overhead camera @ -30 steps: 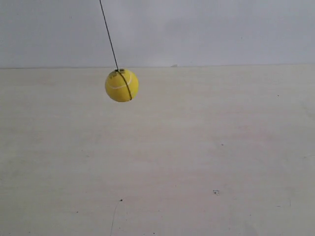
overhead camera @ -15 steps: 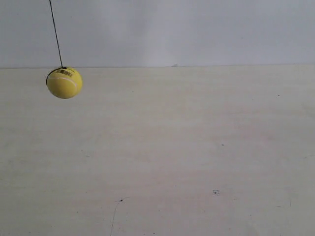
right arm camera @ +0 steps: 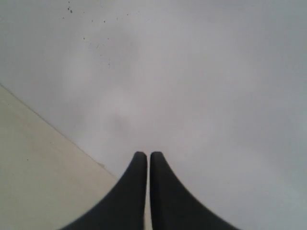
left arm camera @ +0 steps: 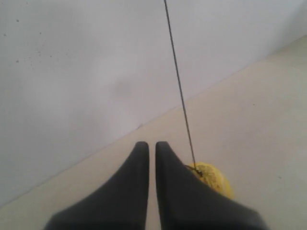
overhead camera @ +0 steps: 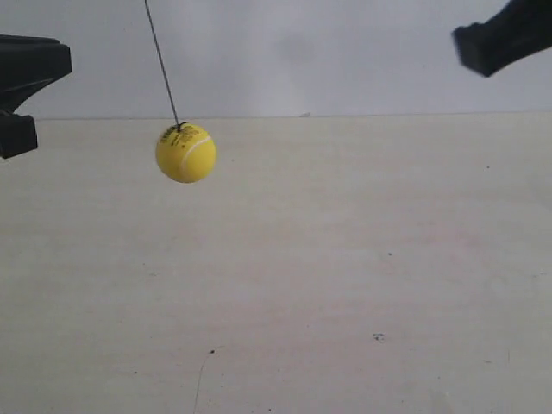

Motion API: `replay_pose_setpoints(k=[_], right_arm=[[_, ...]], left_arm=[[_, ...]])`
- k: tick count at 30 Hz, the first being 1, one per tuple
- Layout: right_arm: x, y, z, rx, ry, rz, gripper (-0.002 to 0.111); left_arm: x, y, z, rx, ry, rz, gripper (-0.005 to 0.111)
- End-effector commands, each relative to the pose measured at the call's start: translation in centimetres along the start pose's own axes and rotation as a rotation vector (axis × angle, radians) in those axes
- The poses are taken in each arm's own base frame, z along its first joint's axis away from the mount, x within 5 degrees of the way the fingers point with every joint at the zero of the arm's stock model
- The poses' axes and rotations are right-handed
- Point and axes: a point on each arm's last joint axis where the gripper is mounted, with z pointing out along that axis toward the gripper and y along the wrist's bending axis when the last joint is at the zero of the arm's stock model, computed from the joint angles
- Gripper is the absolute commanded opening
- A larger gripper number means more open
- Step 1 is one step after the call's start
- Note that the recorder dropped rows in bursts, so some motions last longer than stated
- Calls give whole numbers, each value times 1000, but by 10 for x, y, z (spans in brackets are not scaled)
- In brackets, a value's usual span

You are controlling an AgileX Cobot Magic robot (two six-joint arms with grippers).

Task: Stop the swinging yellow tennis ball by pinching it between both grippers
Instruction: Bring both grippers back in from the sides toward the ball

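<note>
Exterior view gives you the yellow tennis ball [overhead camera: 185, 153] hanging free on its slanted dark string [overhead camera: 161, 62] above the pale table [overhead camera: 345, 259], with nothing touching it. The arm at the exterior view's left [overhead camera: 26, 86] stands near the ball on one side. The arm at the exterior view's right [overhead camera: 504, 34] is well apart from the ball on the other side, and higher.

Your left gripper [left arm camera: 151, 143] has its fingers pressed together with only a thin slit between them, and the ball shows just past one finger, partly hidden by it. Your right gripper [right arm camera: 147, 154] is likewise pressed together and faces the grey wall [right arm camera: 192, 72], with no ball in its view.

I judge you are at the approach, the pinch not yet made. Next, bring both tips level with the ball, one on each side, and drive them inward together. The farther arm has more ground to cover, so time it to the swing.
</note>
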Motion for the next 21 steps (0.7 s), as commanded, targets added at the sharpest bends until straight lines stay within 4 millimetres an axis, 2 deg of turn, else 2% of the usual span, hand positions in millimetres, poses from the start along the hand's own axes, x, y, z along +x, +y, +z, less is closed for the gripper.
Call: replay_pose_setpoints(k=[1,3,5,9,15,21], right_arm=[[9,13,34,46,11,-11,0],[24,11,52,37,72,50,0],[44,0,68,23,139,86,0],[76,-20,95,-103,216,244,0],[90,-25,120,-384,164,290,0],[113,-14,145,-452,122,303,0]], left_arm=[[-9,1,2,-3,-56,19,5],[-11,2,2,-10,-68,34,5],[-12,2,2,-17,-77,46,5],[-11,4,8,-13,-95,57,5],[4,9,32,40,-74,44,5],[23,29,58,38,-10,18,5]])
